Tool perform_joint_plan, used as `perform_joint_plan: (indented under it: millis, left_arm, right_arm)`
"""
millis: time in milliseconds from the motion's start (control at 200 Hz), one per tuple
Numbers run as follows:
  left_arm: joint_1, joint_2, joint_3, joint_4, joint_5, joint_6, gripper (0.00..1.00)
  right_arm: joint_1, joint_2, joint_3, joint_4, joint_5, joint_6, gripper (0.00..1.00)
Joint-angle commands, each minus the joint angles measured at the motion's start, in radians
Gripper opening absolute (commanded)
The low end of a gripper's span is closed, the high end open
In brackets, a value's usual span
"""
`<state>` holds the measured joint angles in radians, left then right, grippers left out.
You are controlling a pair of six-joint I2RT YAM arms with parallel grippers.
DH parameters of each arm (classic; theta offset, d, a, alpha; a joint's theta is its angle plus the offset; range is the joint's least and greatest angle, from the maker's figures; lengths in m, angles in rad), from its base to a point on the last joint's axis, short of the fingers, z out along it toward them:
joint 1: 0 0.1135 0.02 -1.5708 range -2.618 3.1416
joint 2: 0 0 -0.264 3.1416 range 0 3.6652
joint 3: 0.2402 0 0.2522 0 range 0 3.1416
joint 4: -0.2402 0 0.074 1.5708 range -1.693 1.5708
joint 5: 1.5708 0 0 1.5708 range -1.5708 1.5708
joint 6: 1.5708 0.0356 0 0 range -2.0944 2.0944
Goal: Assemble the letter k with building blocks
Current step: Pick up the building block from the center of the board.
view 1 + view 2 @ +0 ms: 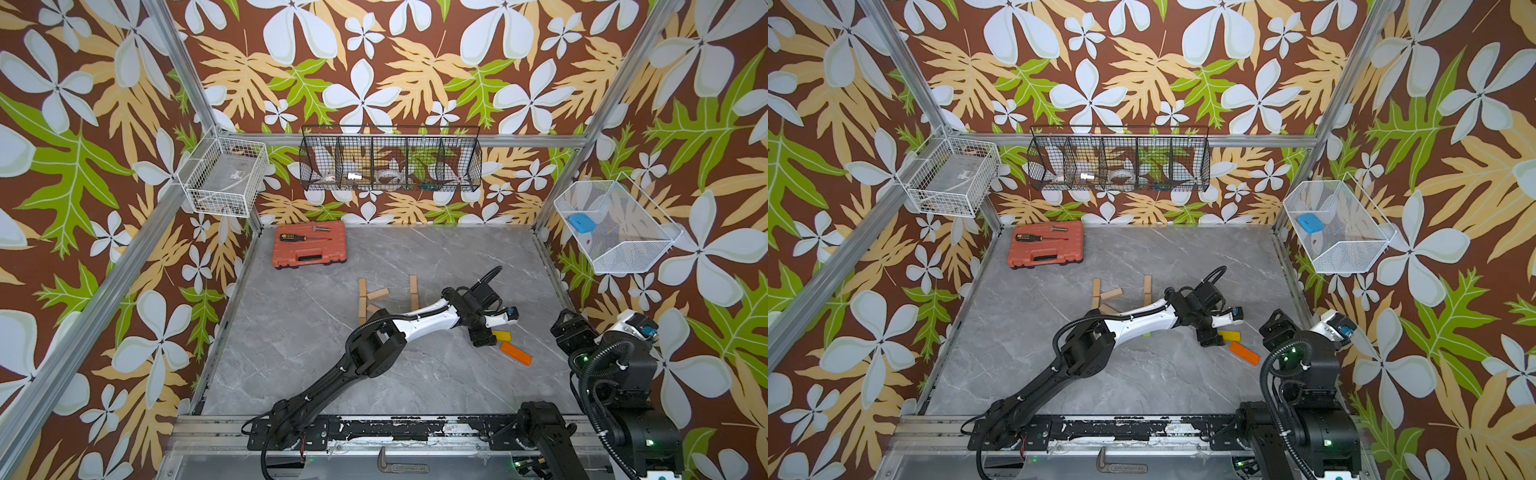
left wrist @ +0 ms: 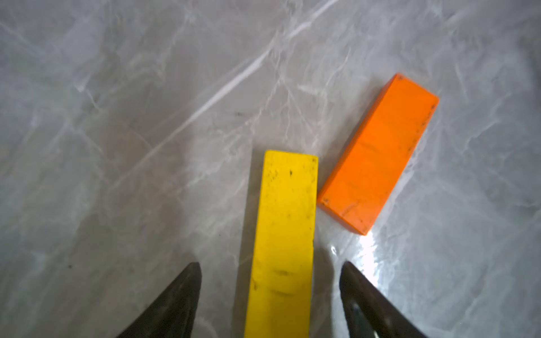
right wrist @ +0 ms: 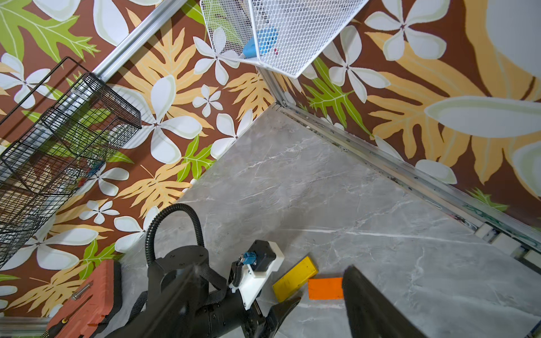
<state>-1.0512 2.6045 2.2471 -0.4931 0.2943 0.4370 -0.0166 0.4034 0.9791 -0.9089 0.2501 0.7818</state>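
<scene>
the yellow block [image 2: 282, 234] is seen on the desk [image 1: 415, 374] at near right, just beside the orange block [image 2: 377, 155]. it is straddled, untouched, by the open left pincer [image 2: 270, 264], its long axis aligned between the jaws. the right pincer [image 3: 273, 267] is held open, empty, nearby.

I am seeing bright, even lighting; glare is flaring on the table [image 2: 366, 257], and the near fingers [image 2: 175, 304] are showing out of focus.
</scene>
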Motion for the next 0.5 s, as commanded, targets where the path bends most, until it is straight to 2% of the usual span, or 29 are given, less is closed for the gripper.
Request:
perform_joint_plan:
  millis: [0,100,335,490]
  left_arm:
    - [0.000,-0.024,-0.039,-0.019,0.005,-0.006,0.69]
    - [0.002,-0.021,-0.039,-0.034,0.032,-0.001,0.59]
    - [0.015,-0.016,-0.041,-0.049,0.023,-0.003,0.19]
    - [0.067,-0.060,-0.078,-0.037,0.015,-0.059,0.13]
  right_arm:
    - [0.000,0.001,-0.015,0.028,-0.020,-0.003,0.79]
    - [0.000,-0.003,-0.022,0.033,-0.021,0.004,0.79]
    - [0.000,-0.002,-0.013,0.028,-0.015,0.002,0.79]
    - [0.000,0.002,-0.031,0.040,-0.032,0.014,0.79]
